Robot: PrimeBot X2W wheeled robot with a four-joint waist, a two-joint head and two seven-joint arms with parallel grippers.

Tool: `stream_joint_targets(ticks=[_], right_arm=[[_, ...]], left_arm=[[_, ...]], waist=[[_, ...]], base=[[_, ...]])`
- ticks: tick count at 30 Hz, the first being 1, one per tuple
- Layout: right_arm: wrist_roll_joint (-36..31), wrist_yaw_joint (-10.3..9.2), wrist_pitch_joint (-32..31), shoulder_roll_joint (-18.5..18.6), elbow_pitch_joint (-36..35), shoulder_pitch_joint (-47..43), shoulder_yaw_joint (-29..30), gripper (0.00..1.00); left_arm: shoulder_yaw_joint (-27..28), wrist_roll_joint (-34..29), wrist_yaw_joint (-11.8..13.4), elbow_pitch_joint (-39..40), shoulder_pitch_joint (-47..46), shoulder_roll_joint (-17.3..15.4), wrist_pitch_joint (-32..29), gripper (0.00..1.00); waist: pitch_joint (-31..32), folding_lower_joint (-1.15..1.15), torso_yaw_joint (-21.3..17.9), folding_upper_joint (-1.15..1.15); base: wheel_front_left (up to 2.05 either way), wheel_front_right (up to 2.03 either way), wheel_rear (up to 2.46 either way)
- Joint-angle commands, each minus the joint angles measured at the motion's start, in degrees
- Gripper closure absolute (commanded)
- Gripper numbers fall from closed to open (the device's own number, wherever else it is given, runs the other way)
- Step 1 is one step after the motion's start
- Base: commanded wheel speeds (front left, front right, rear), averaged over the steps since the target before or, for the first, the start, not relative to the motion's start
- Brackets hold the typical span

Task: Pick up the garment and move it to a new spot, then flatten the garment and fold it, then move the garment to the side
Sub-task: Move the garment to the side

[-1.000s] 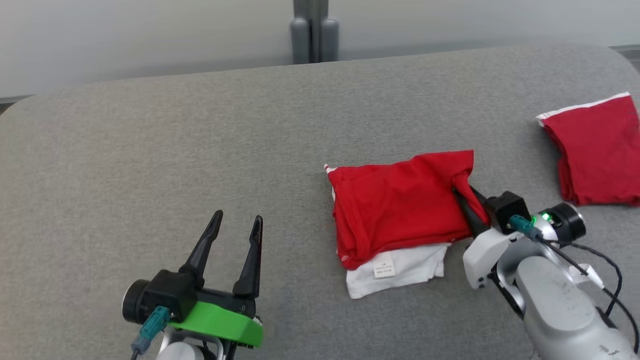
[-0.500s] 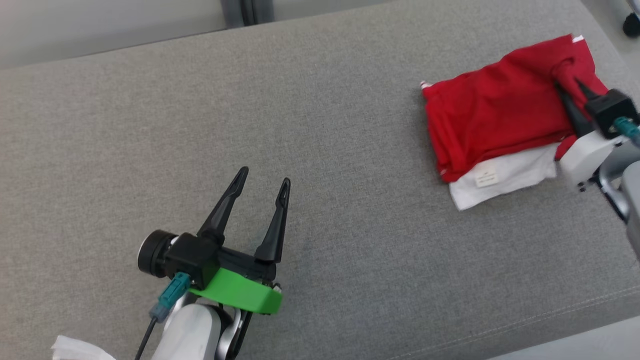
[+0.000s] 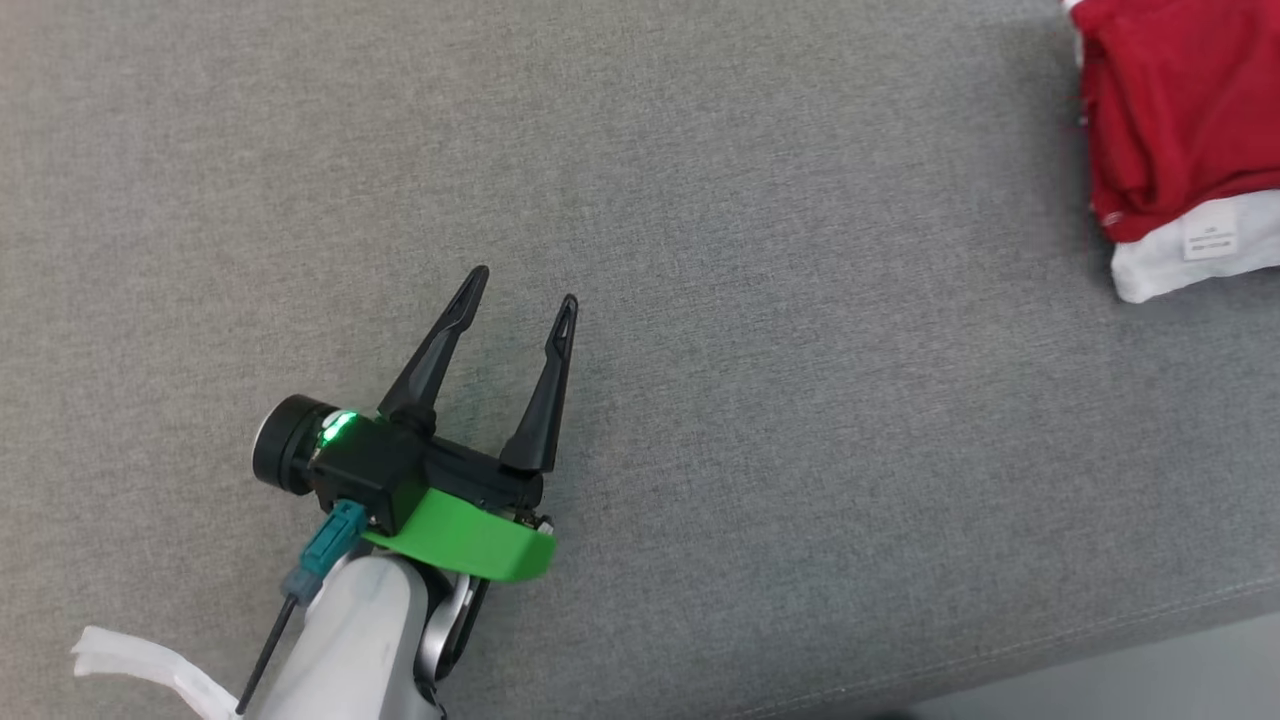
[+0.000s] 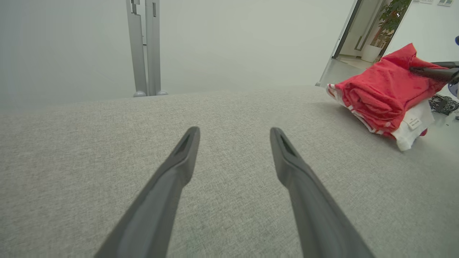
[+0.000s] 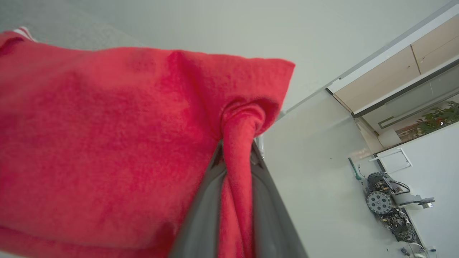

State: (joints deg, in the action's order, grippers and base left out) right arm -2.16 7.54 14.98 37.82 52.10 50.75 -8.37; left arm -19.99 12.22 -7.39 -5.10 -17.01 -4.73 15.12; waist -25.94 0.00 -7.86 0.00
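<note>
- Folded red-and-white cloth garment (image 3: 1170, 120) lies on the grey fabric counter (image 3: 800, 450).
- Our right fingers (image 5: 206, 208) pinch its bunched red fold.
- Our left fingers (image 3: 430, 350) stand spread, empty.

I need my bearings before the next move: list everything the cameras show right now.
garment: one, red over a white layer with a label, folded, upper right of the head view
surface: one, grey fabric, beneath the garment
strip: one, white, lower left of the head view
posts: two, grey, upright beyond the surface's far edge
potted plant: one, green, far background, left wrist view
wheeled machine: one, dark, on the floor
left gripper: one, dark fingers, open over bare surface
right gripper: one, dark, shut on a bunched garment corner
</note>
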Motion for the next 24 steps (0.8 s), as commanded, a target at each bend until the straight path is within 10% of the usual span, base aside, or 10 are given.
stream_joint_targets(ticks=[1,8,9,10,24], right_arm=[[-1.0,-0.11,0.2,0.3,1.2,0.7,1.3,1.00],[-4.3,-0.11,0.2,-0.3,5.7,1.7,7.3,1.00],[-4.7,-0.11,0.2,-0.5,6.0,1.8,8.2,0.08],[-5.2,-0.11,0.2,-0.8,6.4,1.9,8.9,0.00],[-9.2,-0.11,0.2,-7.7,0.0,-2.8,13.9,0.00]], left_arm=[[0.2,-0.3,-0.1,0.1,-1.2,-0.5,0.0,0.00],[0.3,0.1,-0.1,0.1,-2.0,-0.9,0.0,0.00],[0.3,0.1,-0.1,0.0,-2.0,-0.9,0.0,0.00],[0.3,0.2,-0.1,0.0,-2.0,-0.9,0.0,0.00],[3.6,2.0,-0.1,-1.0,1.5,0.9,0.0,0.00]], waist=[[-2.2,0.00,2.0,0.00],[-3.4,0.00,3.0,0.00],[-3.4,0.00,3.1,0.00],[-3.3,0.00,3.1,0.00],[7.8,0.00,4.3,0.00]], base=[[0.00,0.00,0.00],[0.00,0.00,0.00],[0.00,0.00,0.00],[0.00,0.00,0.00],[0.00,0.00,0.00]])
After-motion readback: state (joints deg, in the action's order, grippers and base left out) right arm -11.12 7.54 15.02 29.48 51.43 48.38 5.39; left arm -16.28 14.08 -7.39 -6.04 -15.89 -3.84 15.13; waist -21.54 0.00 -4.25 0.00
